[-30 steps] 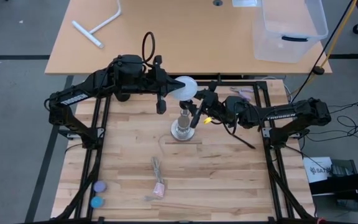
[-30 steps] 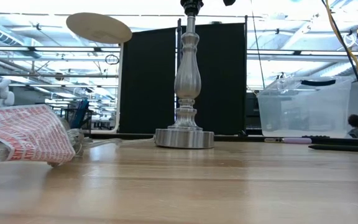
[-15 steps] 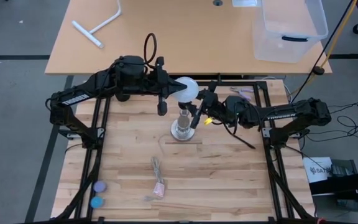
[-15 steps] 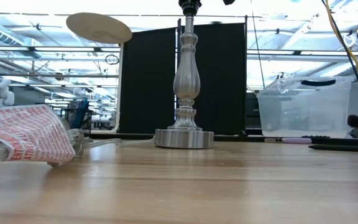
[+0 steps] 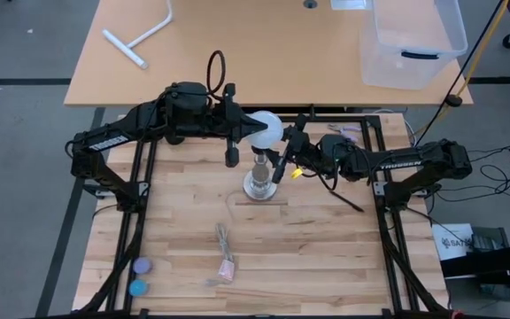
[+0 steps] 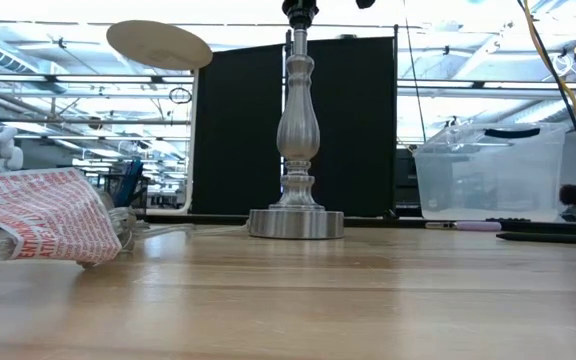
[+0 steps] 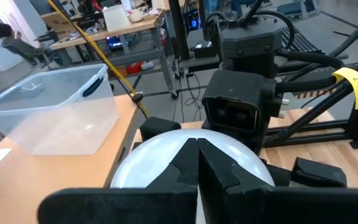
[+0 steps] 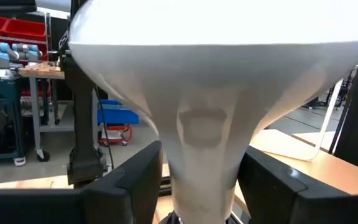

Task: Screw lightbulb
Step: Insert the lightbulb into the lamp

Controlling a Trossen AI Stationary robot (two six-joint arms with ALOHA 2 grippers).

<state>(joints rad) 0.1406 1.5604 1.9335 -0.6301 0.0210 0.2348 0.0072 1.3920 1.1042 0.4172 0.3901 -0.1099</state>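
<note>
Lightbulb (image 5: pixel 265 129): white globe on top of the metal lamp post (image 5: pixel 260 174), near the middle of the slatted wooden table (image 5: pixel 317 248), toward its far edge. In the right wrist view the bulb (image 8: pixel 210 93) fills most of the picture, globe up, pale neck tapering downward; whether the base is seated in the socket cannot be told.

Left gripper (image 5: pixel 234 126): reaches in from the left, right against the globe's left side. In the left wrist view its two dark fingers (image 7: pixel 194 171) are pressed together in front of the white globe (image 7: pixel 160 155); jaws closed, with nothing between them.

Right gripper (image 5: pixel 283 152): comes in from the right, at the bulb's neck, just above the post. In the right wrist view its fingers (image 8: pixel 135 180) stand on either side of the neck, with a narrow gap showing on each side; jaws parted, not clamped on the bulb.

Low view: the post (image 6: pixel 297 140) stands upright on its round base, black top at the picture's upper edge. A crumpled red-and-white wrapper (image 6: pixel 43 225) lies at the left.

Near part of the table: a short cord with a small pink piece (image 5: pixel 226 257), and two small round discs (image 5: pixel 139 276) at the near left corner.

Beyond the far edge: a tan table (image 5: pixel 264 53) with a clear plastic bin (image 5: pixel 410 44) at its right and a white T-shaped tool (image 5: pixel 140 40) at its left.
</note>
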